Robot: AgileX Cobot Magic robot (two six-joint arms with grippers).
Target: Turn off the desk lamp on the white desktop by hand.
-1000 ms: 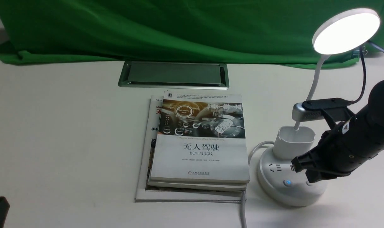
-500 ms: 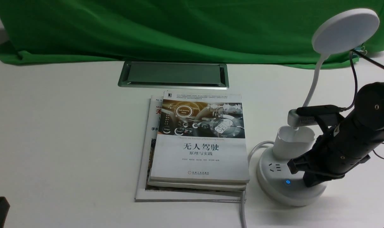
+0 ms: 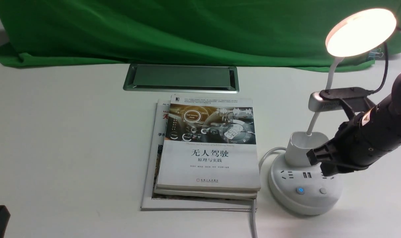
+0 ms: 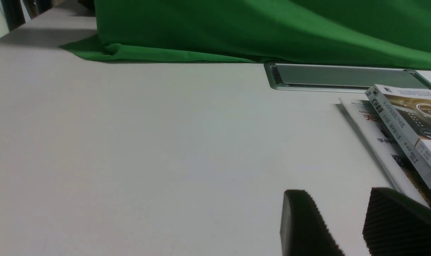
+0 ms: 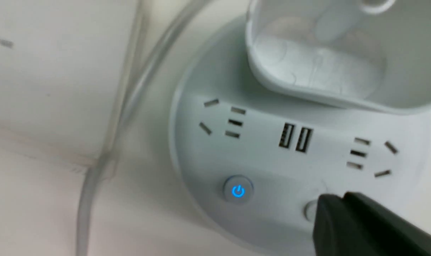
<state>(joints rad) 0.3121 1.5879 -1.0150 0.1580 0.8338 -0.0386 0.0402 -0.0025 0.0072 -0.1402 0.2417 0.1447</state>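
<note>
The desk lamp stands at the right of the white desktop (image 3: 71, 138). Its disc head (image 3: 361, 31) glows warm. Its round base (image 3: 286, 198) carries a cup (image 3: 303, 145), sockets, a blue-lit power button (image 3: 300, 190) and a plain button (image 3: 323, 190). My right gripper (image 3: 323, 165) is shut and empty, hovering just above the base, clear of it. In the right wrist view its tip (image 5: 329, 209) partly covers the plain button (image 5: 309, 210), beside the blue button (image 5: 238, 191). My left gripper (image 4: 338, 213) is open and empty, well above the desktop at the near left.
A stack of books (image 3: 207, 148) lies left of the lamp base, and the lamp's white cable (image 3: 253, 218) runs along their edge to the front. The grey framed hatch (image 3: 181, 77) sits behind the books. Green cloth (image 3: 187, 29) covers the back.
The lamp was lit white, went dark as my right gripper pressed down on the base, and now glows warm. The right gripper has lifted up off the base. The left arm has not moved.
</note>
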